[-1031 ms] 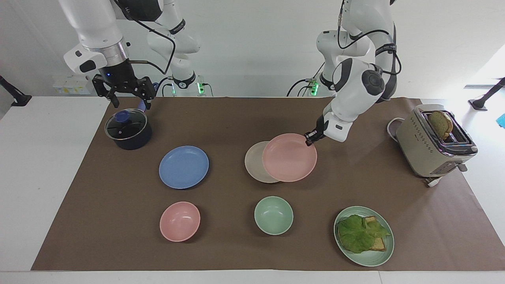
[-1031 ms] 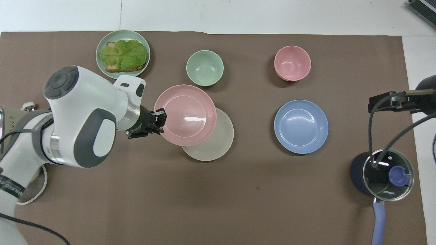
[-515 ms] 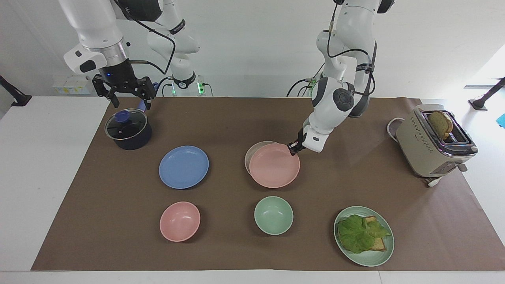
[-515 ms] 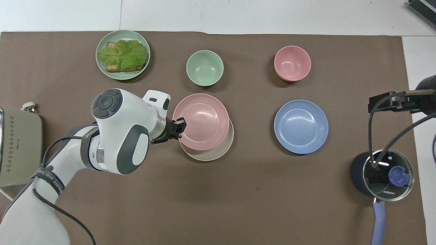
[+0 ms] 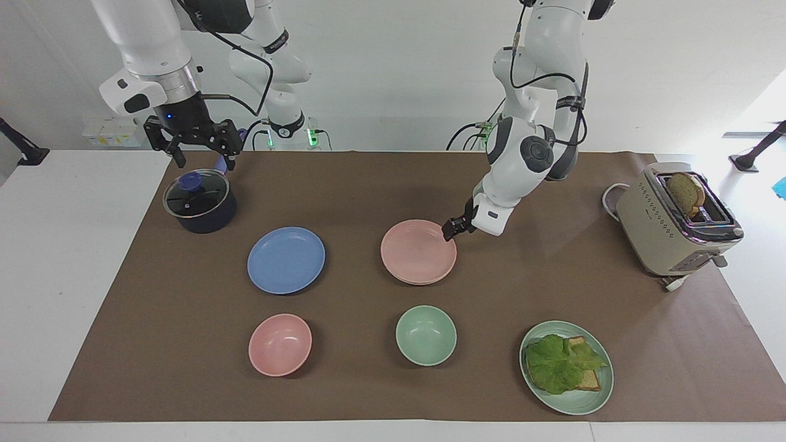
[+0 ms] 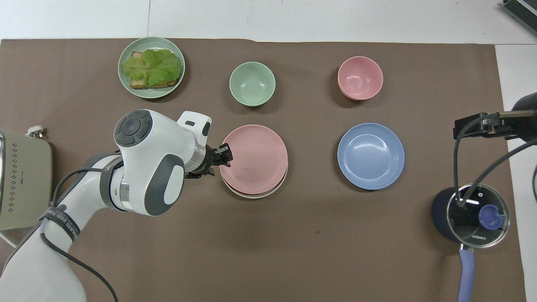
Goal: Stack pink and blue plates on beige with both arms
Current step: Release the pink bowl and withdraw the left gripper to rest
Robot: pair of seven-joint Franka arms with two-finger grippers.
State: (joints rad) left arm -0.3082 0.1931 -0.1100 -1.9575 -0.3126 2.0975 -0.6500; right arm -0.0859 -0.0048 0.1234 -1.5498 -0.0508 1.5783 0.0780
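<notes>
The pink plate lies flat on the beige plate, of which only a thin rim shows under it. My left gripper sits open at the pink plate's rim, on the side toward the left arm's end of the table. The blue plate rests alone on the brown mat, toward the right arm's end. My right gripper hangs open and holds nothing, above the dark pot with the glass lid; that arm waits.
A pink bowl and a green bowl stand farther from the robots than the plates. A green plate with toast and lettuce and a toaster are toward the left arm's end.
My left gripper carried the pink plate over the beige plate, lowered it and let go. The pink plate now lies flat on the beige one. The right arm has not moved.
</notes>
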